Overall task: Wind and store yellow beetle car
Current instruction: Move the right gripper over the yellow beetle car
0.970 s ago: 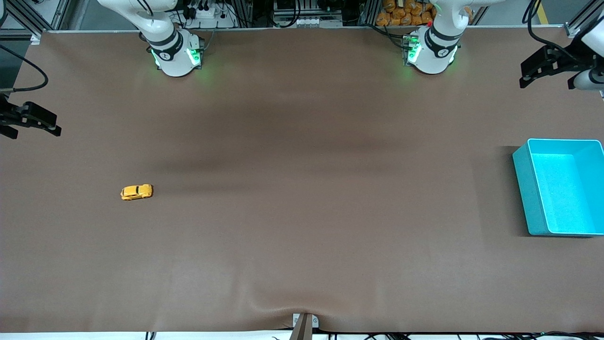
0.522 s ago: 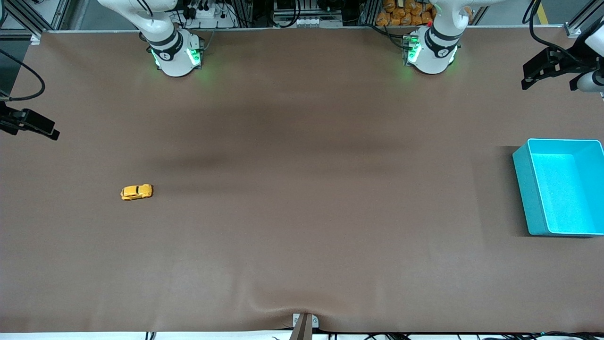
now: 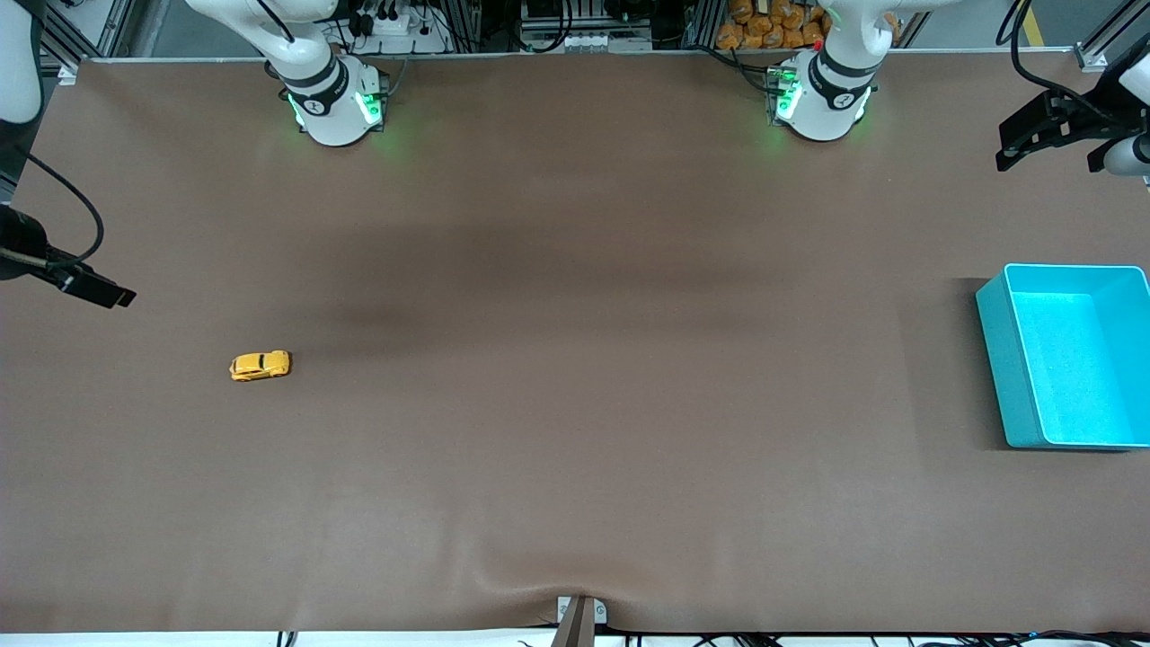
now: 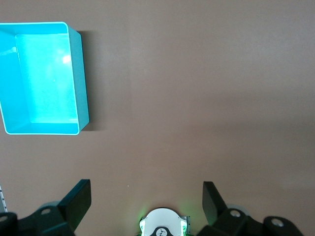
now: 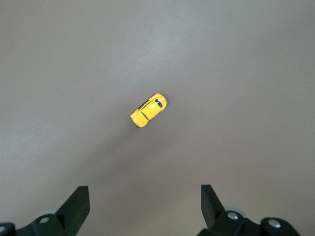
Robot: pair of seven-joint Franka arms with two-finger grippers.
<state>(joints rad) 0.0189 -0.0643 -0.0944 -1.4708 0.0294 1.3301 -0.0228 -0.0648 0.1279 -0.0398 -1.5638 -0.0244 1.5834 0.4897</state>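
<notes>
The small yellow beetle-shaped toy car [image 3: 260, 366] [image 5: 148, 110] stands on the brown bench [image 3: 575, 359], toward the right arm's end. The right end effector [image 5: 142, 206] hangs above it, fingers wide, holding nothing. The left end effector [image 4: 146, 201], also wide, waits high near the teal plastic bin [image 3: 1069, 355] [image 4: 42, 78].

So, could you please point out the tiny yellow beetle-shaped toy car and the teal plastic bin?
yellow beetle-shaped toy car [image 3: 260, 366]: front view, on its roof.
teal plastic bin [image 3: 1021, 377]: front view, on its outer side wall.
</notes>
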